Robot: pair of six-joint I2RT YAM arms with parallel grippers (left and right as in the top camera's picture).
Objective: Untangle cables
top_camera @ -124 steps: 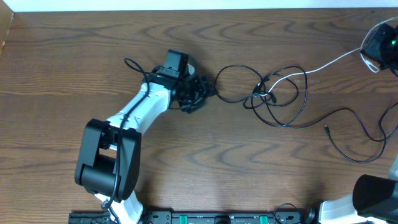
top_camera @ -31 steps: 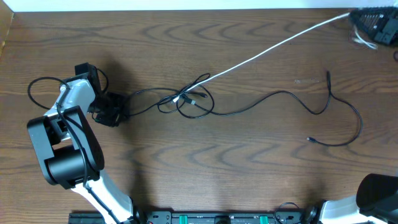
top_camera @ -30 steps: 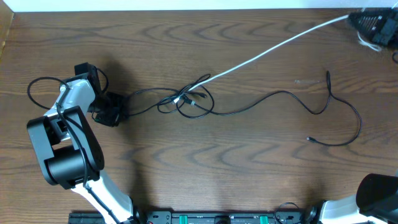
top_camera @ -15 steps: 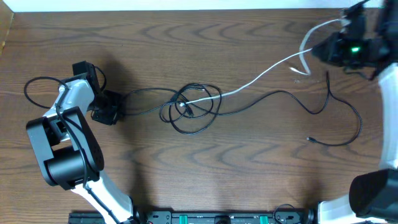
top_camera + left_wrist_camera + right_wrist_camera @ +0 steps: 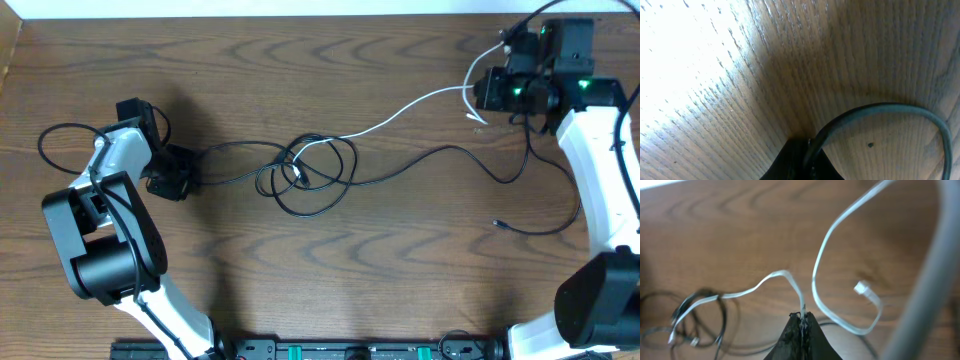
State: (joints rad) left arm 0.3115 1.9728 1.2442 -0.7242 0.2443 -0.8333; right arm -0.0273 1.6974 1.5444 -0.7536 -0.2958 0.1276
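Pinching the white cable point(image 5: 400, 108), the right tool point(image 5: 482, 92) is clamped on it. The left tool point(image 5: 180, 180) is clamped on a black cable point(image 5: 240, 148). The tangle point(image 5: 305, 172) lies on the table point(image 5: 350, 270) between both tools.

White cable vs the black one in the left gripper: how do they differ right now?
The white cable is pinched by the right gripper; the black cable is pinched by the left gripper. White runs up and right from the tangle; black runs left. Both feed into that tangle.
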